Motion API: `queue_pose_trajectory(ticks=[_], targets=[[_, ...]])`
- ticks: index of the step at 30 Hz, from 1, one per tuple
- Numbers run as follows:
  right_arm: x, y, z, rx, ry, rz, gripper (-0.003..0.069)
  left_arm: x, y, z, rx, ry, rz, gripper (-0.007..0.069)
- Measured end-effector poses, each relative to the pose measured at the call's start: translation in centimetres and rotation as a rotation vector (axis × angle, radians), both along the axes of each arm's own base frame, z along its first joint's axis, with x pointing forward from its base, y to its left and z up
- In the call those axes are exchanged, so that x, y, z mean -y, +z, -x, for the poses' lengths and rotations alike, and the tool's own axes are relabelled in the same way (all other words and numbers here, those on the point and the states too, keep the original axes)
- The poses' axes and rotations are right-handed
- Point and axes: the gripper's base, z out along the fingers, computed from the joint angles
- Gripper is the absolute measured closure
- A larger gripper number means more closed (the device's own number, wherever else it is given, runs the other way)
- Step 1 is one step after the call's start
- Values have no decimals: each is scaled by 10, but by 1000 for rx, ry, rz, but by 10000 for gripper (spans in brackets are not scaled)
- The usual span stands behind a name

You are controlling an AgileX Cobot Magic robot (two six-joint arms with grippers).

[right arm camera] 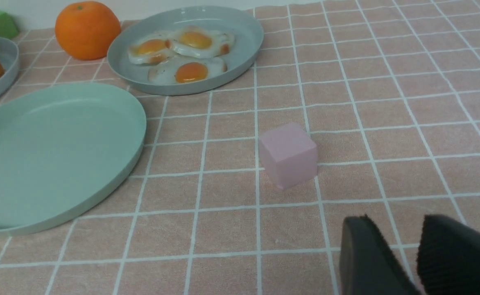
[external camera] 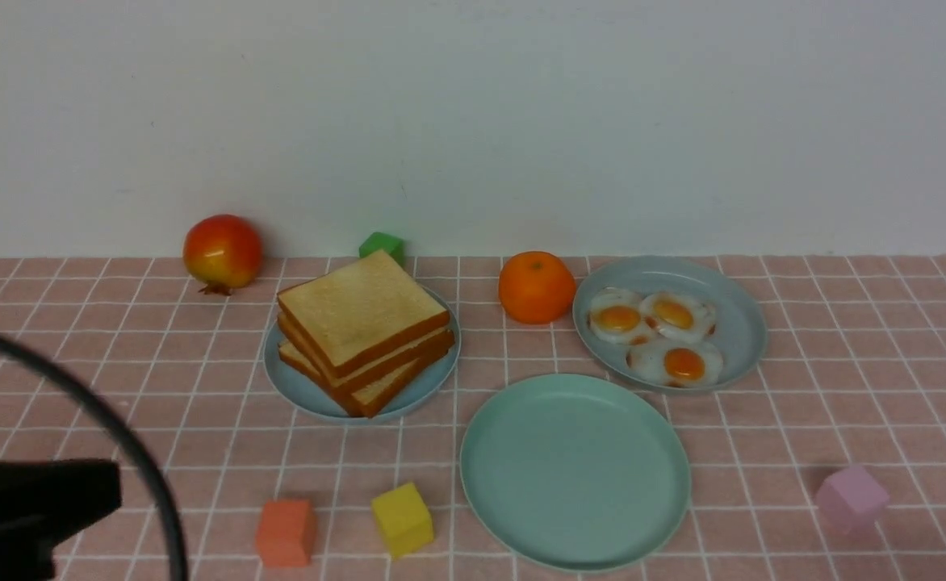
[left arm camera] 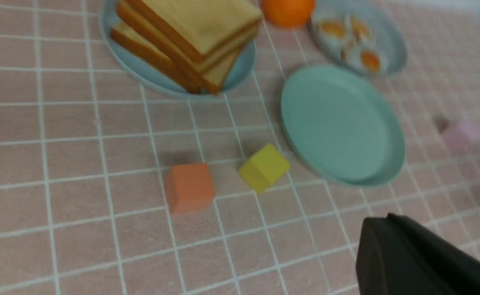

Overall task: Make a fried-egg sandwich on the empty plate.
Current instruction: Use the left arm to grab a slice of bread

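Observation:
The mint-green plate [external camera: 574,472] lies bare at the front centre; it also shows in the left wrist view [left arm camera: 338,127] and the right wrist view [right arm camera: 51,151]. A stack of toast slices [external camera: 364,331] sits on a grey-blue plate [external camera: 295,387] behind it to the left. Three fried eggs [external camera: 655,335] lie on another grey-blue plate [external camera: 739,323] behind it to the right. No sandwich is in view. My left gripper [left arm camera: 387,217] hovers near the front left, with no gap showing between its fingers. My right gripper [right arm camera: 404,229] is slightly open and empty, near a pink cube [right arm camera: 289,155].
A red fruit [external camera: 223,250], a green cube [external camera: 382,244] and an orange [external camera: 536,286] stand along the back. An orange cube [external camera: 285,531] and a yellow cube [external camera: 401,519] lie left of the mint-green plate. The pink cube [external camera: 851,498] lies to its right. A black cable [external camera: 118,436] arcs at front left.

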Motion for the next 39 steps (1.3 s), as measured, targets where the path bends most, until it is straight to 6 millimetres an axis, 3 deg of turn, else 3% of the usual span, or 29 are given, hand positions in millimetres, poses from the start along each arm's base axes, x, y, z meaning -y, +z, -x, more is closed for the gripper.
queue_pose_trajectory(ticks=[7, 12, 16, 21, 25, 27, 32, 35, 39], targets=[[0, 0, 0, 0, 0, 0, 420, 34, 17, -63, -17, -161, -106, 612], [0, 0, 0, 0, 0, 0, 420, 59, 2, -93, -114, -253, -148, 612], [0, 0, 0, 0, 0, 0, 420, 76, -14, -102, -158, -309, -175, 612], [0, 0, 0, 4, 0, -6, 420, 80, -14, -102, -120, -350, -201, 612], [-3, 5, -2, 55, -23, -203, 420, 81, -14, -104, -111, -363, -214, 612], [-4, 14, -4, 147, -57, -457, 420, 86, -14, -114, -130, -375, -229, 612], [0, 31, -4, 293, -111, -804, 420, 97, -16, -144, -173, -412, -311, 612], [-9, 47, 0, 217, -14, -798, 422, 102, -18, -158, -214, -416, -352, 612], [-27, 110, 14, 42, 214, -624, 452, 105, -20, -175, -243, -414, -407, 612]])
